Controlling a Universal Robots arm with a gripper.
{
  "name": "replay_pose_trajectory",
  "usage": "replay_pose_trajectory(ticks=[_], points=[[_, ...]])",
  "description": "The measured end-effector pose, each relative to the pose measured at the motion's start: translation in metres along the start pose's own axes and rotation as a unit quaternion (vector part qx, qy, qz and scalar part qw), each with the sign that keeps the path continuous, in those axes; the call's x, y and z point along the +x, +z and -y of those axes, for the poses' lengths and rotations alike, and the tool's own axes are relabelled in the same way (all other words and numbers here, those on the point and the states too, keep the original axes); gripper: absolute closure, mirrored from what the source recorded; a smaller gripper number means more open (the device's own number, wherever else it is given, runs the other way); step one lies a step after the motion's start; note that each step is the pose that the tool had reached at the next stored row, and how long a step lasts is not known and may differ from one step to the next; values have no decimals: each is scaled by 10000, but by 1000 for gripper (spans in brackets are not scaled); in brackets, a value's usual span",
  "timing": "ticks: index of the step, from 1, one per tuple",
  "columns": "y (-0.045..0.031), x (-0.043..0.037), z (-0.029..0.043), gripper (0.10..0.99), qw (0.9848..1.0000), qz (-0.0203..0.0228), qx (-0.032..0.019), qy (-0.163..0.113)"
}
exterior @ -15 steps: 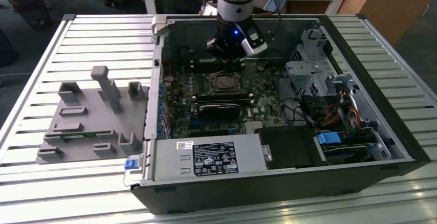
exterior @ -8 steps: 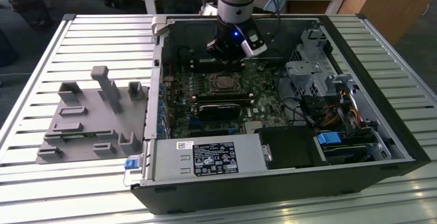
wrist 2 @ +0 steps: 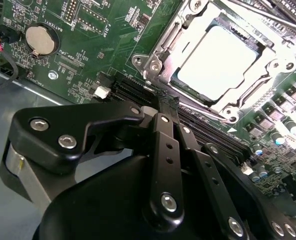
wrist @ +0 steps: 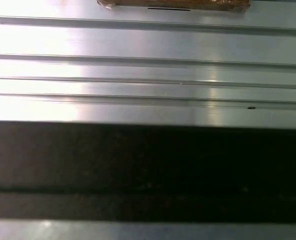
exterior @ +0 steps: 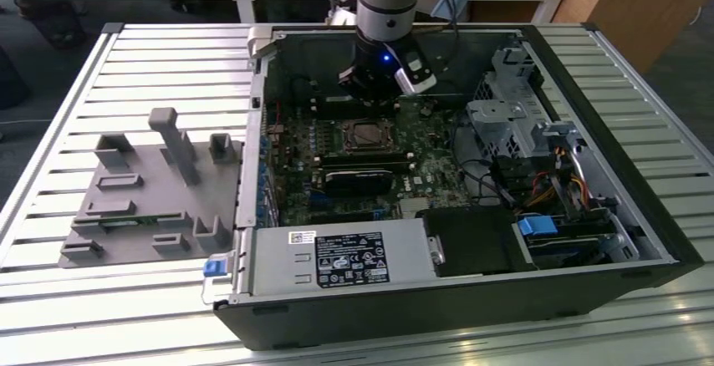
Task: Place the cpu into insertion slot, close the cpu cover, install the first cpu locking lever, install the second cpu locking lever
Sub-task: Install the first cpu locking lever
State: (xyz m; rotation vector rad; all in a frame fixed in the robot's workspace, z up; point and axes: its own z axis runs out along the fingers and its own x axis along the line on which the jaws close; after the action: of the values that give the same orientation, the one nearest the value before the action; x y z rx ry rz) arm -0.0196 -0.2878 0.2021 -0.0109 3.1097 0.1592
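Cpu [wrist 2: 219, 62] top: smooth pale metal. Cpu cover [wrist 2: 160, 47]: shiny silvery metal. Gripper [wrist 2: 163, 112]: matt black.

The gripper [wrist 2: 160, 107] hides its own fingertips behind the black linkage in the second wrist view, so no telling how the jaws stand. The cpu [wrist 2: 219, 64] is washed out by glare there, and the cpu cover [wrist 2: 248, 97] runs off the picture's edge. In the exterior view the socket [exterior: 365, 135] is too tiny to make out levers.
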Motion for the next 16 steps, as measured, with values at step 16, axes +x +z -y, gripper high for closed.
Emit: replay_pose_trajectory(ticks=[16], points=[[2,-4,-1,965,10000,2,32,-1]])
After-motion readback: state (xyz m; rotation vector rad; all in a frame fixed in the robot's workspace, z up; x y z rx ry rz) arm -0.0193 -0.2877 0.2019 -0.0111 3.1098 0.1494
